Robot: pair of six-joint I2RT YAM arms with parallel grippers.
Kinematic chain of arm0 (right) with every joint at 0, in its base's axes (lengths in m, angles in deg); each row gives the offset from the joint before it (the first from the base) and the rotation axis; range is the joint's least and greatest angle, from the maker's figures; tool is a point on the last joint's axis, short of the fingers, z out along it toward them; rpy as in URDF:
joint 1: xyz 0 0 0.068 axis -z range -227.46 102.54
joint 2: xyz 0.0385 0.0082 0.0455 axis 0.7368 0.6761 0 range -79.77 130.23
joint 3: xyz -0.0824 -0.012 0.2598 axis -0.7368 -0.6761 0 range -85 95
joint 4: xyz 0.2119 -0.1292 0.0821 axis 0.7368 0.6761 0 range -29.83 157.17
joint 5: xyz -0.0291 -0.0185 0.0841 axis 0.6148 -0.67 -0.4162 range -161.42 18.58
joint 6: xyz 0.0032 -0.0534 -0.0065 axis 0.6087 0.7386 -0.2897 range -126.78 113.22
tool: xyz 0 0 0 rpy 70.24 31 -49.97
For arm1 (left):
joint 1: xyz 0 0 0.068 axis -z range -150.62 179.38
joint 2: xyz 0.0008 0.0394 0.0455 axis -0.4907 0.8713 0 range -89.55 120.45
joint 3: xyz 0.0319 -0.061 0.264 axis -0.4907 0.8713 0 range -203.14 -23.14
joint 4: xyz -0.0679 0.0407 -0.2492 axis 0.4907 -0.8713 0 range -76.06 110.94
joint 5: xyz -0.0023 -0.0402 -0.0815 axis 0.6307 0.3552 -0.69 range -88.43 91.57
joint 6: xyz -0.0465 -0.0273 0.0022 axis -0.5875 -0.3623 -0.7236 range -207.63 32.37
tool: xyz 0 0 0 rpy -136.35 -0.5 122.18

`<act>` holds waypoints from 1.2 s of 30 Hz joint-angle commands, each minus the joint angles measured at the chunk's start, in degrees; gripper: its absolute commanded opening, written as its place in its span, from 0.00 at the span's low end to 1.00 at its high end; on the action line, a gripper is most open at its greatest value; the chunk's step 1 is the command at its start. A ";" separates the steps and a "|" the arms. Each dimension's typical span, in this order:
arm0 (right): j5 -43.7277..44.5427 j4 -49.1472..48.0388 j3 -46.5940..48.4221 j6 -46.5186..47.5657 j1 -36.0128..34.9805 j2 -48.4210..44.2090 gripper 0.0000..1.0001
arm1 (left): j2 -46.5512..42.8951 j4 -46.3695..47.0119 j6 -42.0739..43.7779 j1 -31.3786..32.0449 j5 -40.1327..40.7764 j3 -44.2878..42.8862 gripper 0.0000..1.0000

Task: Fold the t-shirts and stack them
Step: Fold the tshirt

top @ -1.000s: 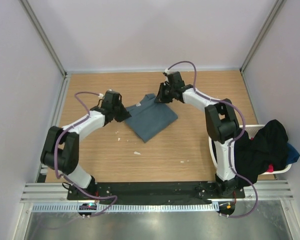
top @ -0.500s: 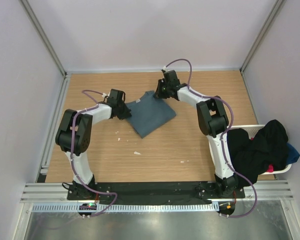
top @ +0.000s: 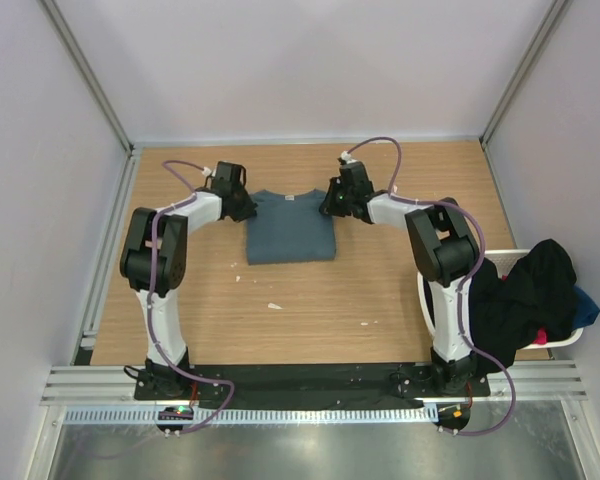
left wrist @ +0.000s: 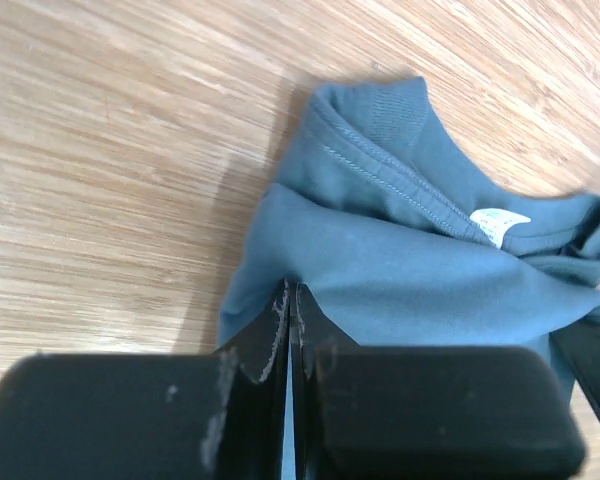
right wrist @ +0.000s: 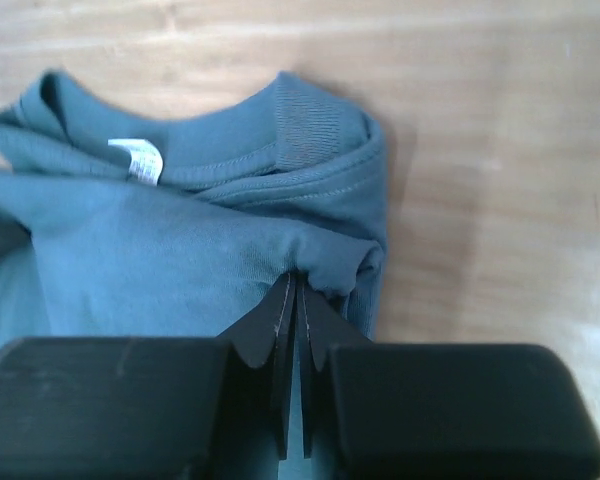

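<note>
Both claws are clamped down tight. The left gripper (top: 246, 206) has its jaws closed on a thin edge of the slate blue-grey round-necked t-shirt (top: 290, 228) at the shoulder. The right gripper (top: 328, 207) has its jaws pressed together on a small bunched pleat at the other shoulder.

My worry is the left grip. In the left wrist view the fingertips (left wrist: 280, 318) catch only the folded side edge, so I judge a brisk pull could let the cloth slip out and drop that side. On the right the pinch gathers more than one layer, so lifting could drag the fold underneath open. If the two arms do not move evenly, the neat rectangle will skew. Both wrists also sit low over the wooden table (top: 380, 290), so the tips could scrape it.

The t-shirt lies flat at the middle of the table, nearer its far edge, as a roughly square folded packet. Its ribbed collar (right wrist: 310, 120) points to the far edge and a white label (right wrist: 138, 160) shows inside the neck. The cloth looks soft and smooth, a little rumpled by the collar.

A white plastic laundry basket (top: 424, 290) at the right edge holds a heap of dark clothes (top: 525, 290), well apart from the t-shirt.
</note>
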 commanded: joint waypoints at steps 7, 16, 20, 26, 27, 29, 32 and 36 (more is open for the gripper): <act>1.58 9.26 0.86 2.80 -0.55 -9.09 0.13 | -12.27 -5.93 8.29 -0.42 -7.71 0.06 0.09; -5.01 10.42 8.70 2.10 -0.55 -10.24 0.20 | -24.33 -6.99 6.18 3.62 -6.67 8.93 0.29; -8.09 9.18 11.42 0.08 -0.82 -6.46 0.19 | -25.83 -3.40 3.46 5.38 -5.87 16.22 0.18; -4.50 8.65 11.34 1.30 -0.91 -1.63 0.19 | -22.06 -0.49 1.26 5.82 -4.91 20.98 0.05; -2.31 9.00 11.25 2.18 -0.91 -0.58 0.19 | -21.36 -0.14 1.17 5.74 -4.56 21.95 0.04; -0.19 10.23 11.60 3.23 -0.91 0.66 0.19 | -19.16 0.22 1.08 5.74 -3.77 22.48 0.03; 4.29 11.38 11.43 5.17 -0.82 2.86 0.16 | -17.22 0.04 0.82 5.74 -3.94 23.09 0.01; 10.09 13.31 11.07 6.58 -0.12 4.53 0.16 | -17.39 -0.22 1.08 5.82 -2.90 24.33 0.01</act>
